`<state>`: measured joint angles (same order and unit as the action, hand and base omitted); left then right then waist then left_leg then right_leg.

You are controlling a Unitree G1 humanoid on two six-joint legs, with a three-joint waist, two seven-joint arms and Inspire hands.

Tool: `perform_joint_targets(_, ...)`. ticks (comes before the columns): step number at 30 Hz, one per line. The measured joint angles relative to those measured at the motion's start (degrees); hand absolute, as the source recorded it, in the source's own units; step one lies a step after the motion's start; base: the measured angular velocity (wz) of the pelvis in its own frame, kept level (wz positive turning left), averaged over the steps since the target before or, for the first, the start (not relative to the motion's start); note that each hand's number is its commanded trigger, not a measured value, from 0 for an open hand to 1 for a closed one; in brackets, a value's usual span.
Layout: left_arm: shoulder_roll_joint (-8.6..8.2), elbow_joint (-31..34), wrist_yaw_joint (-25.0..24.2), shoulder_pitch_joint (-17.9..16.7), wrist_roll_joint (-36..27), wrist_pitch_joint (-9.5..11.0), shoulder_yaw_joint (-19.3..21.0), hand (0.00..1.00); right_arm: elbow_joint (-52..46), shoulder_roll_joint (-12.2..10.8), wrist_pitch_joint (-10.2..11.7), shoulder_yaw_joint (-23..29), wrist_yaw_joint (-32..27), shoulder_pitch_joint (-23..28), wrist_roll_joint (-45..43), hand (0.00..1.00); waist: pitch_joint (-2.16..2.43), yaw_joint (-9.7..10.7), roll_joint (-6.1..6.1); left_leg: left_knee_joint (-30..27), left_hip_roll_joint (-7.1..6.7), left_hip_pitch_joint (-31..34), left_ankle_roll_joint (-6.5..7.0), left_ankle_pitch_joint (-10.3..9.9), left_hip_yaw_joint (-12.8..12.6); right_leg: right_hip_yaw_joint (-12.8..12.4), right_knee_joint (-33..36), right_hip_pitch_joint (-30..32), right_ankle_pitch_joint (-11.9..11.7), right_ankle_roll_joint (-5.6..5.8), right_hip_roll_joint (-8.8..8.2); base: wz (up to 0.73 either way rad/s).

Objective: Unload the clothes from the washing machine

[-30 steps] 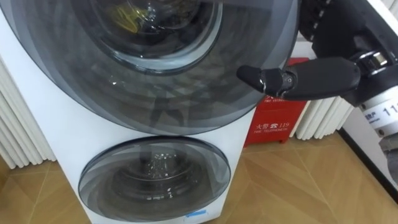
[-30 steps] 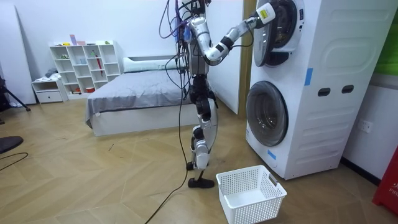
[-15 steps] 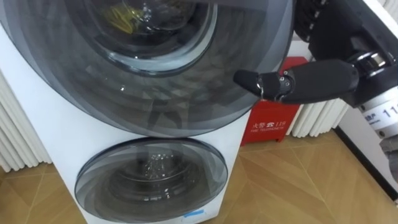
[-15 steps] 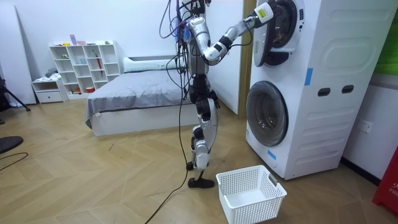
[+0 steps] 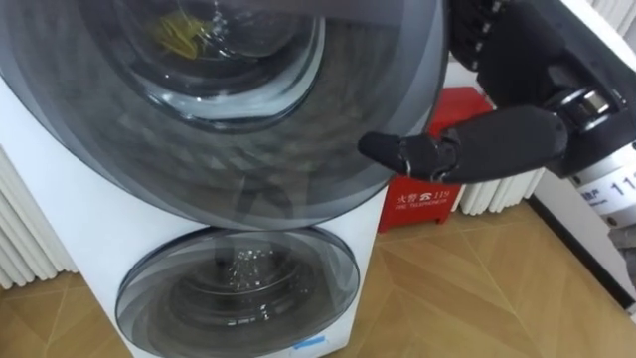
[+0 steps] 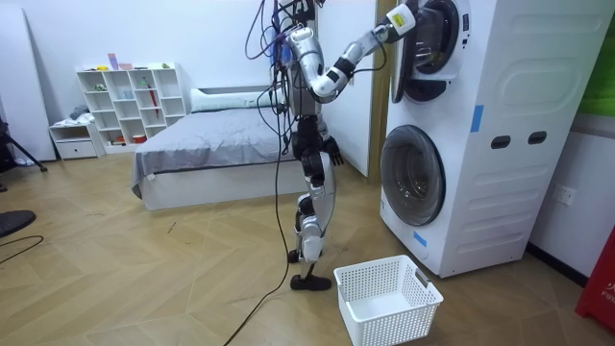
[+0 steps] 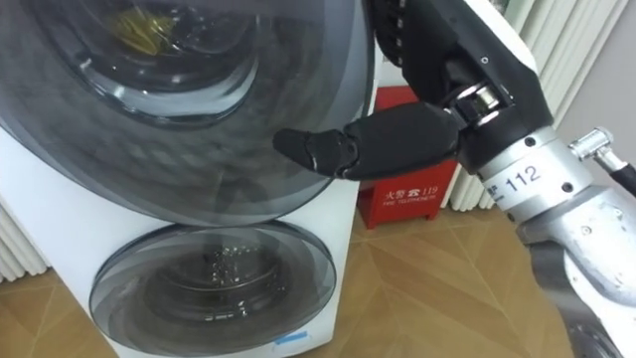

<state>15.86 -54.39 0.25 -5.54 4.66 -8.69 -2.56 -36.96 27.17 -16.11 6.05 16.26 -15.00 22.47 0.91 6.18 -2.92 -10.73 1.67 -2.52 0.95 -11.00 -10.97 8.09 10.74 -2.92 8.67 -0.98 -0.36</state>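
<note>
A yellow piece of clothing (image 5: 184, 35) lies in the drum, seen through the glass of the upper washing machine door (image 5: 298, 169). At the door's right edge the right hand (image 5: 487, 144) lays its thumb across the rim. Its other fingers are hidden, so their grip cannot be told. In the room view the left hand (image 6: 332, 148) hangs by the hip.

The washing machine (image 6: 519, 96) stacks 2 drums. Its upper door (image 5: 199, 109) is swung out from its front, and its lower door (image 5: 237, 291) is shut directly beneath. The right hand (image 5: 487, 144) is at the upper door's outer rim. A basket (image 6: 408, 309) sits on the floor before the machine. A box (image 5: 434, 189) stands beyond the machine's right side, against a radiator (image 5: 502, 189). Well apart from the machine, toward the room view's left, is a bed (image 6: 211, 144), with a shelf (image 6: 130, 101) past it.
</note>
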Motion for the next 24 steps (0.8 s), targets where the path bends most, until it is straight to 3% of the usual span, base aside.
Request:
perform_joint_targets(3, 0.04, 0.0, -0.2, 0.9, 0.0, 0.0, 0.0, 0.00, 0.0, 0.0, 0.2, -0.3, 0.1, -0.5, 0.0, 0.00, -0.06, 0.0, -0.18, 0.3, -0.02, 0.1, 0.00, 0.0, 0.0, 0.0, 0.0, 0.1, 0.0, -0.03, 0.00, 0.00)
perform_joint_targets(5, 0.19, -0.1, -0.5, 1.1, 0.0, 0.4, 0.0, 0.00, 0.0, 0.0, 0.2, -0.8, 0.1, -1.1, -0.4, 0.00, -0.13, -0.1, -0.66, 0.3, -0.25, 0.1, 0.01, 0.0, 0.0, 0.1, 0.0, 0.1, 0.4, -0.64, -0.20, 0.00)
perform_joint_targets(10, 0.66, -1.1, -0.7, 0.5, 0.0, 1.1, -0.2, 0.00, 0.0, 0.0, 0.2, -0.9, -0.7, -2.3, -4.4, 0.00, 0.07, -0.8, -2.90, -0.6, -0.23, 0.4, -0.10, 0.1, 0.5, 0.8, 0.0, 0.0, 0.6, -1.09, -0.30, 0.02)
perform_joint_targets(14, 0.93, -1.4, -0.7, 0.1, 0.0, 1.5, -0.5, 0.00, 0.0, -0.4, 0.3, -0.9, -2.4, -2.3, -4.7, 0.00, 0.07, -1.8, -3.06, -0.7, -0.28, 0.4, -0.15, 0.1, 1.2, 1.7, 0.0, -0.4, 0.6, -1.10, -0.39, 0.09)
perform_joint_targets(17, 2.10, -1.3, -0.7, -0.9, 0.8, 1.9, -0.5, 0.00, 0.0, -3.1, 0.4, -1.5, -4.7, -2.3, -5.3, 0.00, -0.03, -2.2, -3.54, -1.0, -0.39, 0.8, -0.32, 0.2, 2.6, 3.2, -0.2, -1.0, 1.1, -1.36, -0.52, 0.27)
perform_joint_targets(19, 3.25, -1.5, -0.8, -1.9, 1.3, 1.6, -0.4, 0.00, 0.0, -4.2, 1.7, -1.5, -5.2, -2.3, -5.3, 0.00, -0.04, -3.4, -3.94, -1.7, -0.24, 1.2, -0.57, 0.4, 3.1, 4.1, -0.2, -1.0, 1.4, -1.64, -0.75, 0.14)
perform_joint_targets(24, 3.70, -1.8, -1.0, -2.0, 3.7, 1.6, -0.4, 0.00, -0.3, -4.6, 5.9, -3.1, -5.1, -2.5, -4.8, 0.00, 0.02, -4.9, -3.74, -2.9, 0.08, 2.2, -0.72, 0.4, 3.8, 5.3, -0.2, -1.0, 1.5, -2.01, -0.63, 0.14)
